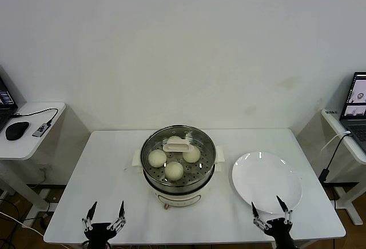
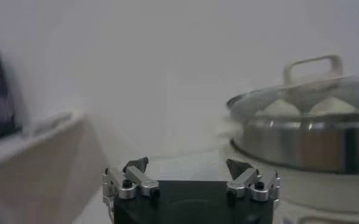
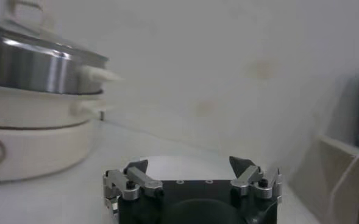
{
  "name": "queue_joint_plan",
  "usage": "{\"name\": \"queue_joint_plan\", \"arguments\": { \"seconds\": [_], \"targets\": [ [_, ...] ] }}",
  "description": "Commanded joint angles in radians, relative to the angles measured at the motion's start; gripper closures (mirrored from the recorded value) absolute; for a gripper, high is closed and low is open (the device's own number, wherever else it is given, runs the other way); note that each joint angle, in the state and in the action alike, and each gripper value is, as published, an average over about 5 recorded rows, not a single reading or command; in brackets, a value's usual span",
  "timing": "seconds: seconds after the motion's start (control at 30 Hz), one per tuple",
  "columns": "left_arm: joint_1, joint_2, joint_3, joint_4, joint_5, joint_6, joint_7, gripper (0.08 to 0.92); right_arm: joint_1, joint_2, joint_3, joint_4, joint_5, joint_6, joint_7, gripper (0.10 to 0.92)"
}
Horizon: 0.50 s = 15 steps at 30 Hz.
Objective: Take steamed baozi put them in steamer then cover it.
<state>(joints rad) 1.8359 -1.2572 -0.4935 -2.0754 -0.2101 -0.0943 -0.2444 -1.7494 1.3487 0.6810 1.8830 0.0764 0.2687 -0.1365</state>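
Note:
The steamer [image 1: 178, 181] stands at the middle of the white table [image 1: 108, 163]. The clear glass cover [image 1: 197, 137] lies on it, with its cream bar handle [image 1: 178, 145] at the centre. Under the glass I see the steamed baozi [image 1: 174, 170], several cream-white buns on the perforated tray. My left gripper [image 1: 107, 207] is open and empty at the table's front left edge. My right gripper [image 1: 267, 204] is open and empty at the front right, over the near rim of the plate. The left wrist view shows the covered steamer [image 2: 301, 143] with buns [image 2: 280, 108] under the lid.
A flat white plate [image 1: 266, 180] lies right of the steamer and holds nothing. Side desks stand beyond both table ends: one on the left with a black mouse [image 1: 16, 129], one on the right with a laptop [image 1: 355, 103].

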Motion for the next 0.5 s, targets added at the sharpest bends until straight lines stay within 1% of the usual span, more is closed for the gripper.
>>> {"name": "queue_joint_plan", "arguments": {
  "seconds": [0.03, 0.23, 0.5],
  "targets": [
    [0.063, -0.004, -0.025, 0.044, -0.105, -0.044, 0.109, 0.177, -0.055, -0.015, -0.058, 0.063, 0.100, -0.122, -0.042, 0.203],
    [0.050, 0.004, -0.019, 0.054, -0.075, -0.040, 0.129, 0.177, -0.068, -0.016, -0.069, 0.095, 0.125, -0.184, -0.048, 0.203],
    [0.054, 0.005, -0.016, 0.066, -0.053, -0.035, 0.133, 0.177, -0.066, -0.007, -0.074, 0.091, 0.086, -0.182, -0.027, 0.203]
  ]
}}
